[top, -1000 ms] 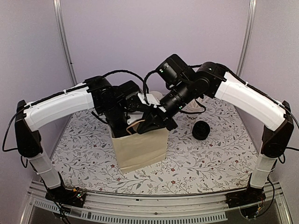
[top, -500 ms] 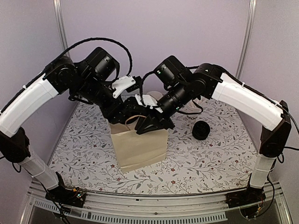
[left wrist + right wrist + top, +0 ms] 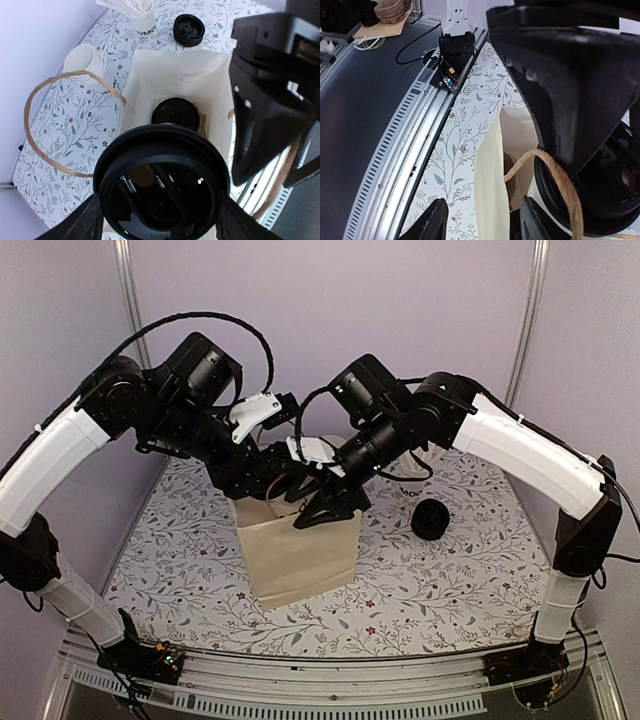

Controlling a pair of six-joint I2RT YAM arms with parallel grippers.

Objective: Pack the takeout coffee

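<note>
A takeout coffee cup with a black lid (image 3: 161,185) hangs over the mouth of the cream paper bag (image 3: 300,550), and my left gripper (image 3: 161,220) is shut on it, one finger on each side. A second lidded cup (image 3: 175,114) stands upright on the bag's floor. My right gripper (image 3: 487,220) is open at the bag's near rim (image 3: 492,170), whose wall passes between its fingers. In the top view both grippers meet above the bag, the left gripper (image 3: 272,480) beside the right gripper (image 3: 325,505).
Behind the bag stand a stack of plain white cups (image 3: 85,62), a white cup of straws (image 3: 142,17) and a stack of black lids (image 3: 432,520). The bag's twine handles (image 3: 30,130) loop outward. The table's front rail (image 3: 425,125) lies near the bag.
My left arm has risen from inside the bag to over its mouth, carrying the cup. My right gripper's jaws have parted at the bag's rim.
</note>
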